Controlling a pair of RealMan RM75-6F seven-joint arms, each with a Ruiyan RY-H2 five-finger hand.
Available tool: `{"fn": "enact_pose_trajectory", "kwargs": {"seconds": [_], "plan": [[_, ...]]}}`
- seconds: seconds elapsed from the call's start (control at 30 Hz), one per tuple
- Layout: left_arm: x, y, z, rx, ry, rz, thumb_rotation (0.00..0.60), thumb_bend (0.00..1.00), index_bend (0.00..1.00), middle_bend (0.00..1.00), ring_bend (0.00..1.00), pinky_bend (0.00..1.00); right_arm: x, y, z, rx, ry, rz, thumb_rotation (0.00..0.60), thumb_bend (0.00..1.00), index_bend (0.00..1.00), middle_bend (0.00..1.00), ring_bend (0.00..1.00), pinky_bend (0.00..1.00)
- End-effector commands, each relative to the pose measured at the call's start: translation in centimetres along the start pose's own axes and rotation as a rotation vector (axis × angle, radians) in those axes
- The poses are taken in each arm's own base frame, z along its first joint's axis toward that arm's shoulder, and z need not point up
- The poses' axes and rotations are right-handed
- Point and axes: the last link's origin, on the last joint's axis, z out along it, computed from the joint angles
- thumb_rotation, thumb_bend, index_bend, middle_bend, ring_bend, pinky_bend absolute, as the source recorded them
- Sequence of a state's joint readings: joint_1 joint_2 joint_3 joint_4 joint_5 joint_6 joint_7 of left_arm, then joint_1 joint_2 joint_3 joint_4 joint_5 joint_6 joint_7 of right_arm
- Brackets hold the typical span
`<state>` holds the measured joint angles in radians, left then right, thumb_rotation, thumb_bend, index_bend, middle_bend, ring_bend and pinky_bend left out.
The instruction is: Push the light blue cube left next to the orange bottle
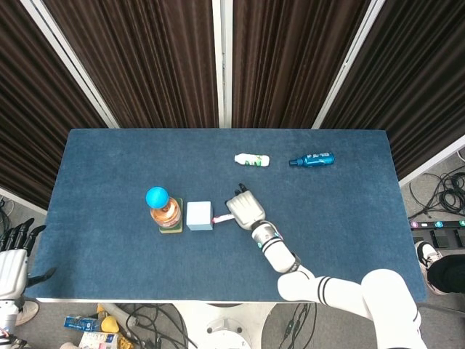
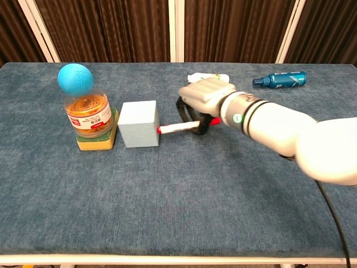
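Note:
The light blue cube (image 1: 198,215) (image 2: 138,123) stands on the blue table just right of the orange bottle (image 1: 166,213) (image 2: 87,114), close to the yellow-green pad (image 2: 97,142) under it. A blue ball (image 1: 157,196) (image 2: 75,79) sits on the bottle's top. My right hand (image 1: 245,209) (image 2: 205,97) is right of the cube, fingers curled, holding a white marker with its red tip touching the cube's right face. My left hand (image 1: 13,254) hangs off the table at the lower left, holding nothing, fingers apart.
A white bottle (image 1: 252,159) (image 2: 215,76) lies at the back, partly hidden behind my right hand in the chest view. A blue bottle (image 1: 312,159) (image 2: 279,80) lies on its side further right. The table's front edge (image 2: 178,258) runs along the bottom.

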<state>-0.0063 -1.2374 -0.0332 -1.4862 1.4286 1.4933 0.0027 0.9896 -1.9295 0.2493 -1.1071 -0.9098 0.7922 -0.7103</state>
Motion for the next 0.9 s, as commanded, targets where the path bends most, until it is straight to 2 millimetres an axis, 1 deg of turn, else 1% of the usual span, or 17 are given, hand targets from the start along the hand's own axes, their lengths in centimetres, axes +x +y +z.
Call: {"fn": "enact_pose_trajectory", "kwargs": {"seconds": [0.03, 0.1, 0.17, 0.27, 0.37, 0.57, 0.7, 0.8, 0.83, 0.9], "plan": [[0.0, 0.0, 0.0, 0.000, 0.001, 0.000, 0.600, 0.15, 0.22, 0.16, 0.10, 0.10, 0.2, -0.8, 0.6, -0.002, 0.001, -0.001, 0.600, 0.48, 0.78, 0.67, 0.27, 0.13], [0.0, -0.1, -0.1, 0.001, 0.001, 0.000, 0.600, 0.15, 0.22, 0.16, 0.10, 0.10, 0.3, -1.2, 0.8, -0.002, 0.000, -0.001, 0.600, 0.48, 0.79, 0.67, 0.27, 0.13], [0.0, -0.1, -0.1, 0.002, 0.002, -0.002, 0.600, 0.15, 0.22, 0.16, 0.10, 0.10, 0.3, -1.1, 0.7, -0.004, 0.001, -0.003, 0.600, 0.48, 0.79, 0.67, 0.27, 0.13], [0.0, -0.2, -0.1, 0.003, 0.002, -0.002, 0.600, 0.15, 0.22, 0.16, 0.10, 0.10, 0.3, 0.0, 0.0, -0.017, 0.008, -0.019, 0.600, 0.48, 0.79, 0.67, 0.27, 0.13], [0.0, -0.1, 0.1, -0.003, 0.003, -0.003, 0.600, 0.15, 0.22, 0.16, 0.10, 0.10, 0.3, 2.0, -1.4, -0.040, 0.013, -0.034, 0.600, 0.48, 0.79, 0.67, 0.27, 0.13], [0.0, 0.2, 0.3, -0.014, 0.008, -0.009, 0.600, 0.15, 0.22, 0.16, 0.10, 0.10, 0.0, 7.2, -5.0, -0.112, -0.002, -0.067, 0.600, 0.48, 0.77, 0.66, 0.27, 0.13], [-0.1, 0.4, 0.3, -0.019, 0.003, -0.009, 0.600, 0.15, 0.22, 0.16, 0.10, 0.10, -0.8, 10.2, -6.9, -0.168, -0.037, -0.086, 0.600, 0.48, 0.72, 0.63, 0.26, 0.13], [-0.1, 0.7, 0.3, -0.029, 0.007, -0.011, 0.600, 0.15, 0.22, 0.16, 0.10, 0.10, -1.6, 11.4, -7.5, -0.202, -0.069, -0.076, 0.600, 0.47, 0.66, 0.58, 0.23, 0.13], [-0.1, 0.7, 0.3, -0.031, 0.008, -0.012, 0.600, 0.15, 0.22, 0.16, 0.10, 0.10, -1.8, 11.6, -7.6, -0.209, -0.077, -0.072, 0.600, 0.46, 0.64, 0.57, 0.22, 0.13], [0.0, 0.8, 0.3, -0.033, 0.010, -0.011, 0.600, 0.15, 0.22, 0.16, 0.10, 0.10, -2.4, 11.8, -7.8, -0.219, -0.095, -0.067, 0.600, 0.38, 0.55, 0.49, 0.17, 0.13]]}}
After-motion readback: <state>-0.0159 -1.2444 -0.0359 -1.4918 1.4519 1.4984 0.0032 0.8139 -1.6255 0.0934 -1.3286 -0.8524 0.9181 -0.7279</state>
